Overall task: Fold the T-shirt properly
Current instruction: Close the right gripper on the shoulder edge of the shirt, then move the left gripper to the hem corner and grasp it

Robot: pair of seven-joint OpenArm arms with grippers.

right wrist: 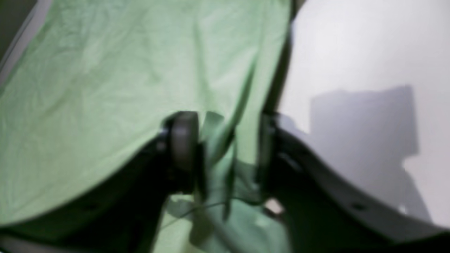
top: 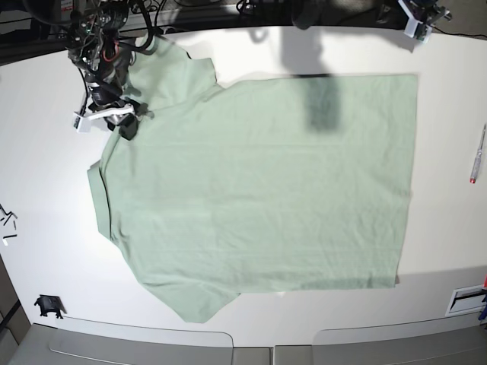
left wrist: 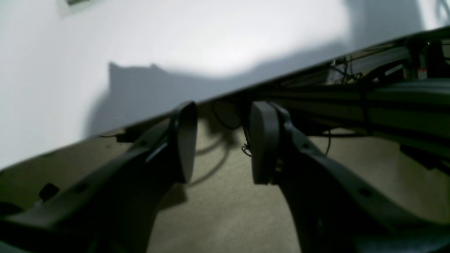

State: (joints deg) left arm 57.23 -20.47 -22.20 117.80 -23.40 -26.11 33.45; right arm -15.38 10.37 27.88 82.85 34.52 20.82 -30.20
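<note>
My right end effector [right wrist: 225, 144] is half-closed around bunched T-shirt [top: 259, 190] shoulder fabric between its pads — I'd finish clenching before lifting, while the left end effector [left wrist: 221, 144] hangs released off the bench [top: 46, 190].

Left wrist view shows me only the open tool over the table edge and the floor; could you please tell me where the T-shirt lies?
Observer: The T-shirt lies spread flat on the white table, with its collar toward the base view's left.
Operator: Thank you. Where is the right tool?
Observer: The right tool is at the shirt's far shoulder beside the collar, with a fold of cloth between its fingers. I cannot tell whether it has clamped.
Operator: Is anything else near the shirt?
Observer: A pen lies by the table's right edge in the base view, apart from the hem.
</note>
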